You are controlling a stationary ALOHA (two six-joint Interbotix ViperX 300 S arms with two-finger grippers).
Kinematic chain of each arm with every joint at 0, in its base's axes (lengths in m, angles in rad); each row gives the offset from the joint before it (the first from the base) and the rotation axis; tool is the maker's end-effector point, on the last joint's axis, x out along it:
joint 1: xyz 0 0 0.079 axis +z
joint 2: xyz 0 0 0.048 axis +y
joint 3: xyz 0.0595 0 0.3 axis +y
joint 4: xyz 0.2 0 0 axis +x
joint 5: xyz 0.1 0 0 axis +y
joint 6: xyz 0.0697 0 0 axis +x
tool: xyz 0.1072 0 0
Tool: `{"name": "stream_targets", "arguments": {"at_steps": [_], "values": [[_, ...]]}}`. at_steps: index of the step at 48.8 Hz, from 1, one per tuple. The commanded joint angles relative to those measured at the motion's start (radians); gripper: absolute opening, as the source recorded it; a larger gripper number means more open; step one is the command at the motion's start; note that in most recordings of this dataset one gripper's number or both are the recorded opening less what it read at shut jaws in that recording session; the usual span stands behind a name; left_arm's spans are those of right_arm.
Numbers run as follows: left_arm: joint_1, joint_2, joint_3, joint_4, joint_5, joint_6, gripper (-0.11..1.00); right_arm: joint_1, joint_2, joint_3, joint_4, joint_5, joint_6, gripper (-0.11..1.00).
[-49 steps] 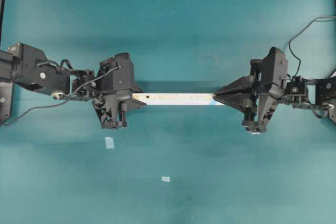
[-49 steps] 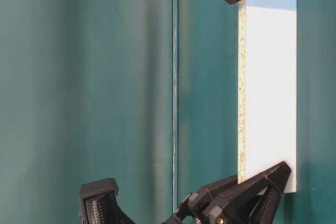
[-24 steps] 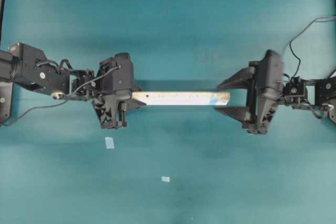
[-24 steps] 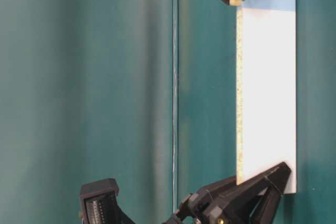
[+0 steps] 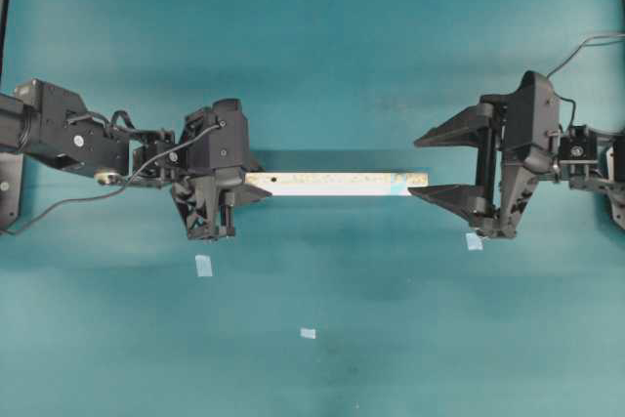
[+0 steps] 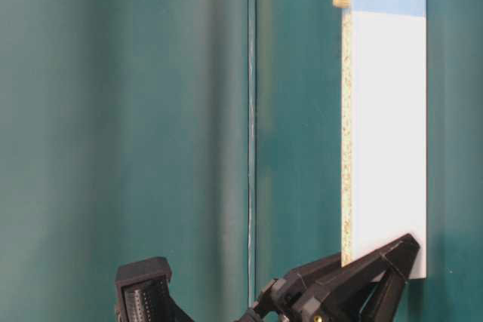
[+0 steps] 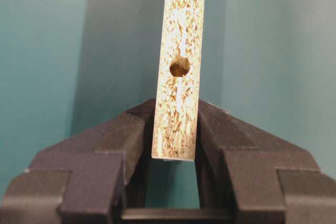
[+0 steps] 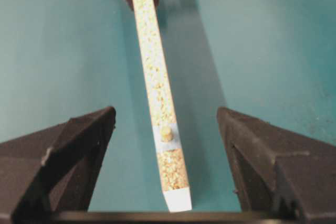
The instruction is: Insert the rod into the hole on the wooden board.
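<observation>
The wooden board (image 5: 332,184) stands level on the teal table, speckled edge up. My left gripper (image 5: 256,184) is shut on its plain end, both fingers pressed to its faces (image 7: 176,124), just below that end's dark hole (image 7: 179,66). The rod (image 8: 166,132) stands in the blue-marked end, a short cream stub (image 6: 341,1) sticking out of the edge. It fills the hole, so the hole itself is hidden. My right gripper (image 5: 418,165) is open wide with one finger on each side of that end (image 8: 165,113), touching neither board nor rod.
Small pale-blue tape squares lie on the table: one (image 5: 203,265) below the left gripper, one (image 5: 308,333) nearer the front, one (image 5: 474,240) under the right gripper. A black cable (image 5: 576,46) loops at the far right.
My right gripper opened, let go of the rod and rose. The rod stays in the board. The left gripper and the board have not moved.
</observation>
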Motion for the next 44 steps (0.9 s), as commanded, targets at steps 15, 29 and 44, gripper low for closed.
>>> {"name": "stream_targets", "arguments": {"at_steps": [15,29,44], "values": [[0.0,-0.018,-0.012,0.003,-0.003,0.0,0.54,-0.012,-0.025,0.0,-0.002,-0.003,-0.002,0.89],[0.0,-0.02,-0.017,0.003,0.003,-0.002,0.89,-0.02,-0.026,0.005,0.0,-0.002,-0.002,0.89],[0.009,-0.058,-0.02,0.003,0.018,0.003,0.89,-0.02,-0.026,0.006,-0.002,-0.002,-0.002,0.89]]}}
